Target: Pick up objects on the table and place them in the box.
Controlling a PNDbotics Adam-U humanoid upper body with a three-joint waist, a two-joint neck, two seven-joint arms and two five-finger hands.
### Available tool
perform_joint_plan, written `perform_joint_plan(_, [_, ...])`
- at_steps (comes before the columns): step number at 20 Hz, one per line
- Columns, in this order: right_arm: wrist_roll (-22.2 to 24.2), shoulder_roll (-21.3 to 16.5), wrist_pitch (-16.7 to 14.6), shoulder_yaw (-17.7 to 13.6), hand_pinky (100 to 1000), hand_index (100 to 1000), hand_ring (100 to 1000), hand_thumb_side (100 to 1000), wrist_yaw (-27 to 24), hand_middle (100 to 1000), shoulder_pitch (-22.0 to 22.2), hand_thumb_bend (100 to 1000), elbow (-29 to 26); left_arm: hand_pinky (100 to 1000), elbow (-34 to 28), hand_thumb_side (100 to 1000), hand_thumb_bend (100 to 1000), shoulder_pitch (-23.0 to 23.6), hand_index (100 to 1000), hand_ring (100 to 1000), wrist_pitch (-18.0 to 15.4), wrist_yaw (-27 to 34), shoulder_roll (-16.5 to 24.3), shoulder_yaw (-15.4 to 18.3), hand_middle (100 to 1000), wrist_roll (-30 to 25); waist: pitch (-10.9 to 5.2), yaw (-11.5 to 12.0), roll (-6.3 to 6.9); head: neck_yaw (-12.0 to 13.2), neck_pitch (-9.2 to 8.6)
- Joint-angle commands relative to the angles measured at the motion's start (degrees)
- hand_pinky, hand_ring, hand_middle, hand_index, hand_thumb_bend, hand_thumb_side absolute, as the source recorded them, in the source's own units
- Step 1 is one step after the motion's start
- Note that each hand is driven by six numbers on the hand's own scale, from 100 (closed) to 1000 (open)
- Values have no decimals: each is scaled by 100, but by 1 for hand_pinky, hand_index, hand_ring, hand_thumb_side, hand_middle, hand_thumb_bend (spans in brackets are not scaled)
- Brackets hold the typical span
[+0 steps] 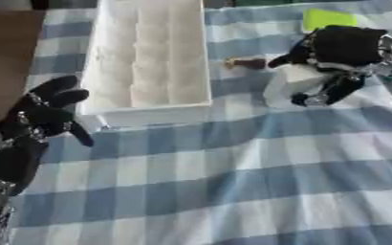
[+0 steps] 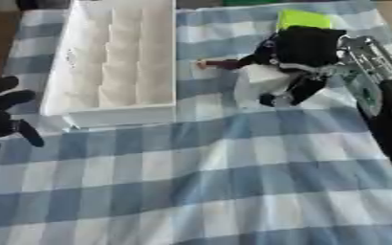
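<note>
A: Start on the left. What is the left hand (image 1: pixel 34 119) doing?

B: It rests at the left edge of the desk (image 1: pixel 233 191), over the blue and white checked cloth (image 1: pixel 258 158). Its fingers are spread and only slightly bent, and they hold nothing.

A: And just to its right?

B: The white box (image 1: pixel 149 57), a long open tray standing close beside that hand's fingertips and running away toward the far edge. Its floor looks ribbed or padded. I see nothing lying in it.

A: Further right?

B: A small object (image 2: pixel 220 63), brownish-red with a pale tip, lies on the cloth between the box and the right hand, just off that hand's thumb side.

A: The right hand itself?

B: The right hand (image 2: pixel 304 45) comes in from the upper right. Its fingers and thumb curl down around a white object (image 2: pixel 262 81), blocky in shape, which sits under and in front of the palm. I cannot tell whether that object is lifted or touching the cloth.

A: Anything beyond it?

B: A yellow-green object (image 2: pixel 304 19), flat-looking, lies just behind the right hand, partly hidden by it.
</note>
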Motion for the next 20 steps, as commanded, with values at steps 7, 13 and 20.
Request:
perform_joint_plan(7, [-7,-379,6,82,100,401,306,121,-828,324,180,124,-711,532,-113,768,201,0,789,919,82,67,74,11,935,-5,-189,-88,-51,71,-48])
perform_joint_plan(13, [743,-738,10,-22,100,411,318,100,-2468,327,126,103,-1508,532,-113,763,202,24,789,918,114,136,134,10,933,-24,-295,-125,-103,80,-45])
perform_joint_plan(20, [1422,-863,456,-228,100,426,296,100,-3769,327,-229,116,-1751,532,-113,749,199,37,789,915,124,241,188,5,931,-5,-416,-95,-129,50,-65])
